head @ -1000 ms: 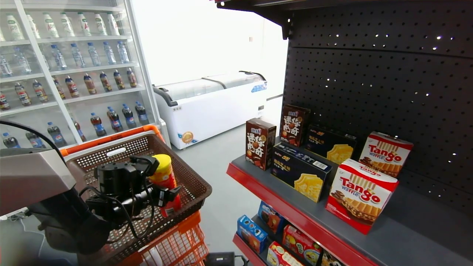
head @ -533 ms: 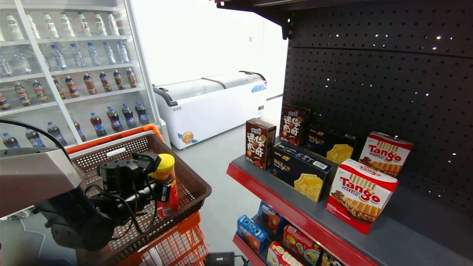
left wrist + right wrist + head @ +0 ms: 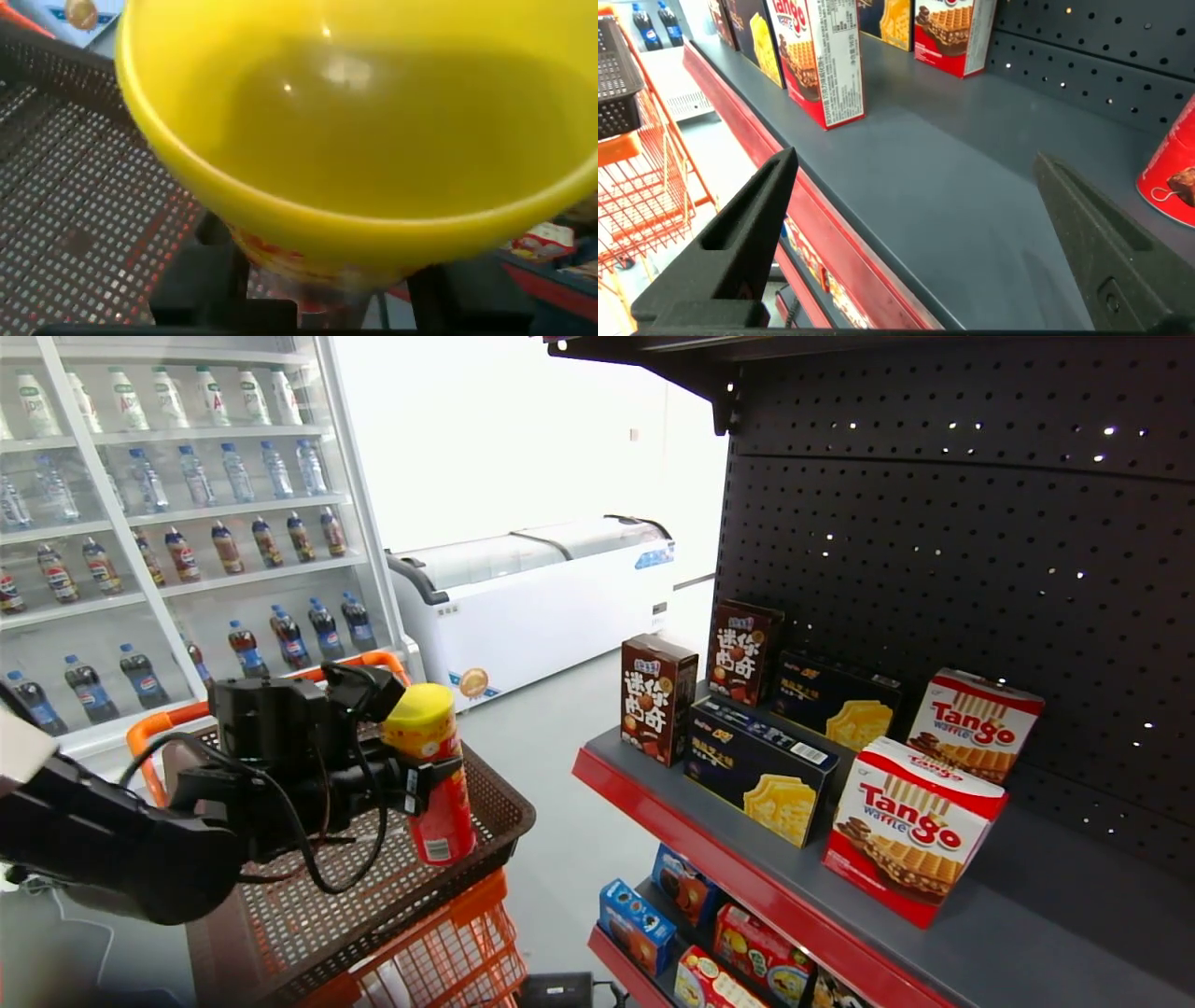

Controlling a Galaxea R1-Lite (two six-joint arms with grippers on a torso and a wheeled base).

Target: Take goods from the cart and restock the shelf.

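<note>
Fingers (image 3: 434,775) of the left pincer (image 3: 403,730) squeeze a red can (image 3: 444,823) with a yellow lid, holding it upright over the brown cart basket (image 3: 493,791). The right pincer (image 3: 920,247) is wide open above the gray shelf (image 3: 924,154), touching nothing.

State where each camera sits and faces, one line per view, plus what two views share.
Head view: on the head, facing forward and down at cart basket and shelf; left gripper shows.
Left wrist view: on that wrist, facing the yellow-lidded can.
Right wrist view: on that wrist, facing along the shelf; open right gripper shows.
Shared: head and right wrist: wafer box.
</note>
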